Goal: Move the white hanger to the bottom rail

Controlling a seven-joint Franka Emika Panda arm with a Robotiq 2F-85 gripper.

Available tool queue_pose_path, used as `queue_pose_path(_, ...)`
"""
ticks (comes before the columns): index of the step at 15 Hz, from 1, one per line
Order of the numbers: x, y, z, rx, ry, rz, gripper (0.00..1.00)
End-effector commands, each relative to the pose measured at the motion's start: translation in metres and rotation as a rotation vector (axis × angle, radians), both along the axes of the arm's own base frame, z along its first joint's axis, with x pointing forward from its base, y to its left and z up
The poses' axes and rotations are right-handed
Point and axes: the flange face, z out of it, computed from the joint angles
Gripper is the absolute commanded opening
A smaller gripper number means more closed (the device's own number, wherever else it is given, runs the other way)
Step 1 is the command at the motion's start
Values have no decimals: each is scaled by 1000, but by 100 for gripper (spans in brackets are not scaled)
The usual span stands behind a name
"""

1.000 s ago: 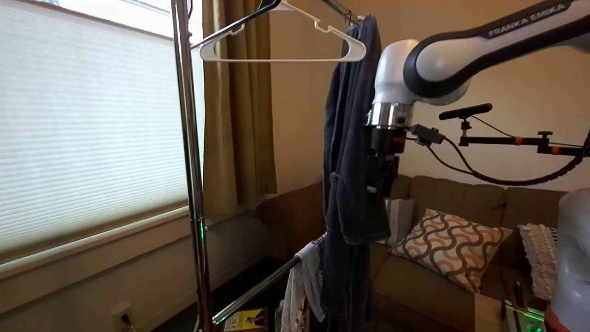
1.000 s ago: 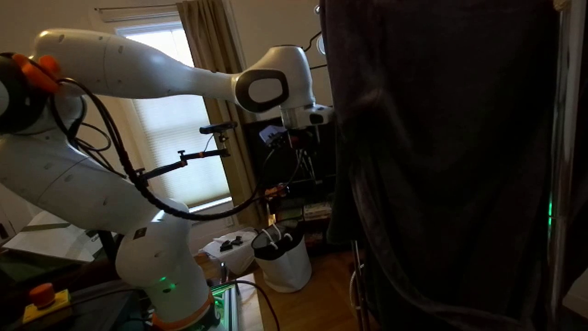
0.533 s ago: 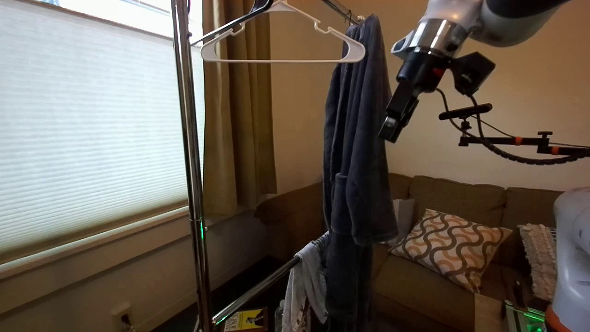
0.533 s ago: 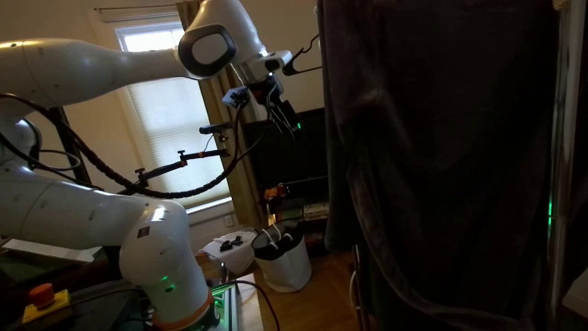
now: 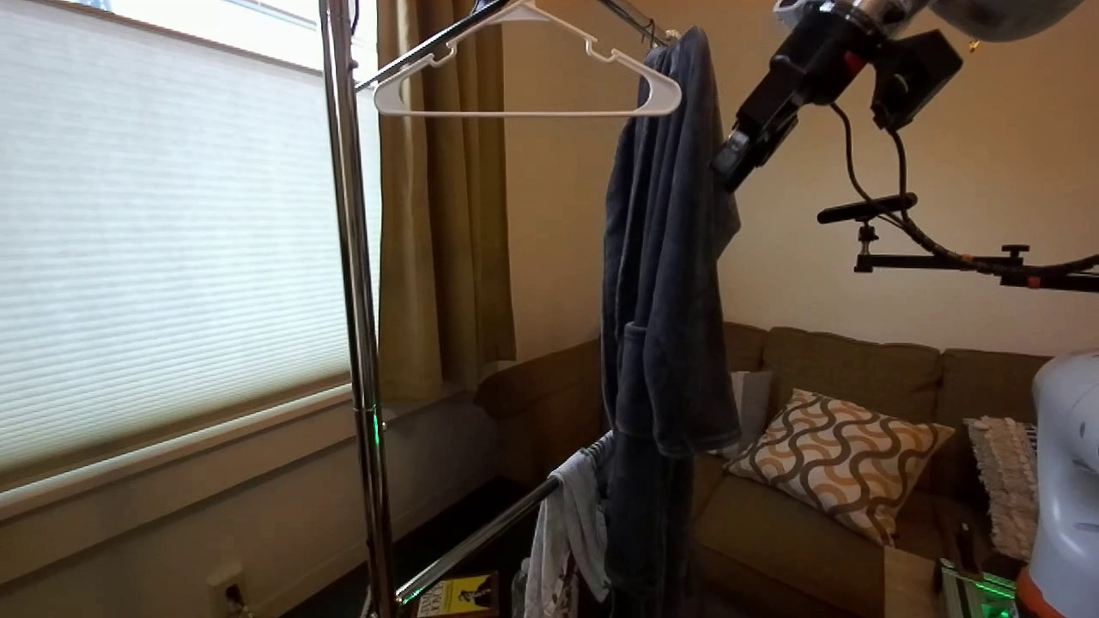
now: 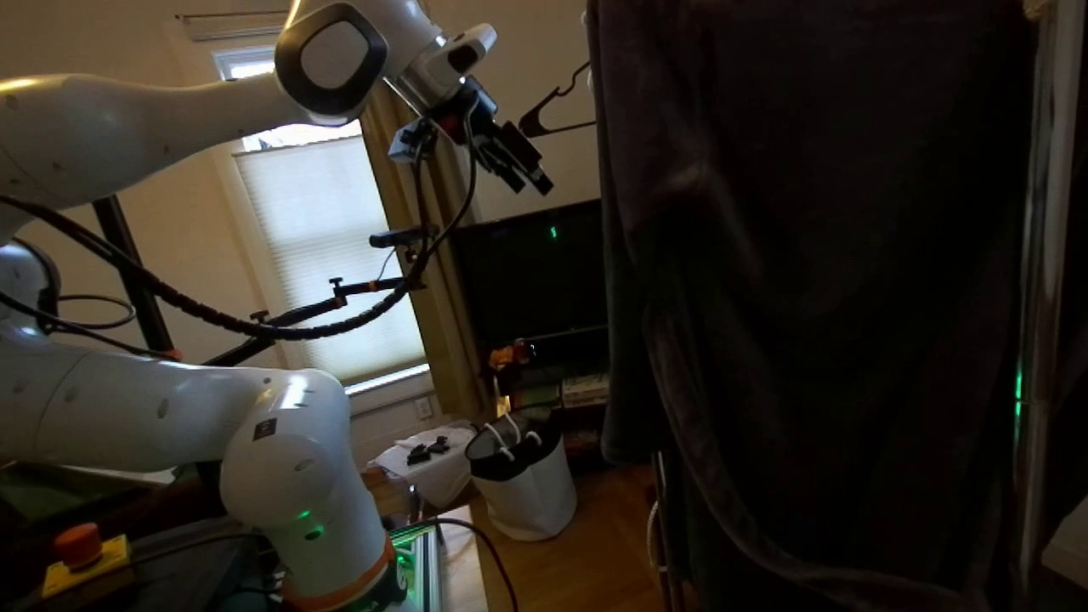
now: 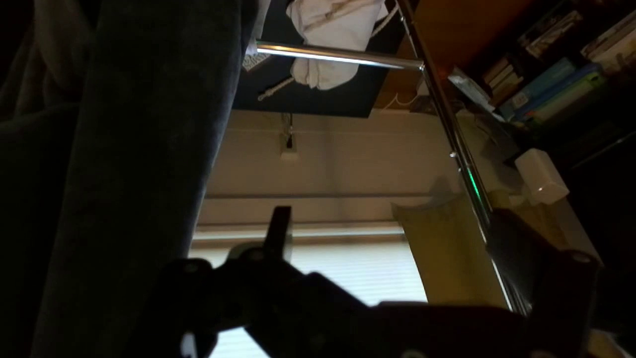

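The white hanger (image 5: 525,113) hangs level near the top of the rack in an exterior view; its hook is cut off by the frame. The bottom rail (image 5: 477,541) of the rack runs low behind the left post. It also shows at the top of the wrist view (image 7: 343,55). My gripper (image 5: 730,163) is tilted down to the left, beside the robe's upper edge, right of the hanger and lower. In an exterior view the gripper (image 6: 530,184) is below a dark hanger outline (image 6: 557,115). In the wrist view the fingers (image 7: 390,219) are wide apart with nothing between them.
A blue-grey robe (image 5: 665,257) hangs close beside the gripper and fills the left of the wrist view (image 7: 149,149). The chrome post (image 5: 356,257) stands left of the hanger. A light cloth (image 5: 567,524) hangs on the bottom rail. A camera arm (image 5: 936,260) stands behind my arm.
My gripper has risen from beside the robe's middle to near its top and has tilted. The robe sleeve has swung slightly. The white hanger has barely moved.
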Motion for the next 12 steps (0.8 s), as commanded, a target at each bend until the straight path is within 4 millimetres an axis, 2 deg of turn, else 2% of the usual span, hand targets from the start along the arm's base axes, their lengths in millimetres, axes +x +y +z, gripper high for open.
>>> queue_pose_path(1,-27,-16,47,28,-137,-5,100)
queue_pose_path(4,-36,-34,86,88,-176,-10,100)
queue_pose_path(6,-33,-43,110,100,-202,-14,100)
queue_pose_path(7,-39,-37,94,84,-211,-30,100)
queue_pose_path(10,-36,-44,109,95,-228,-36,100)
queue_pose_path(12,-26,-49,116,55,-248,-13,100)
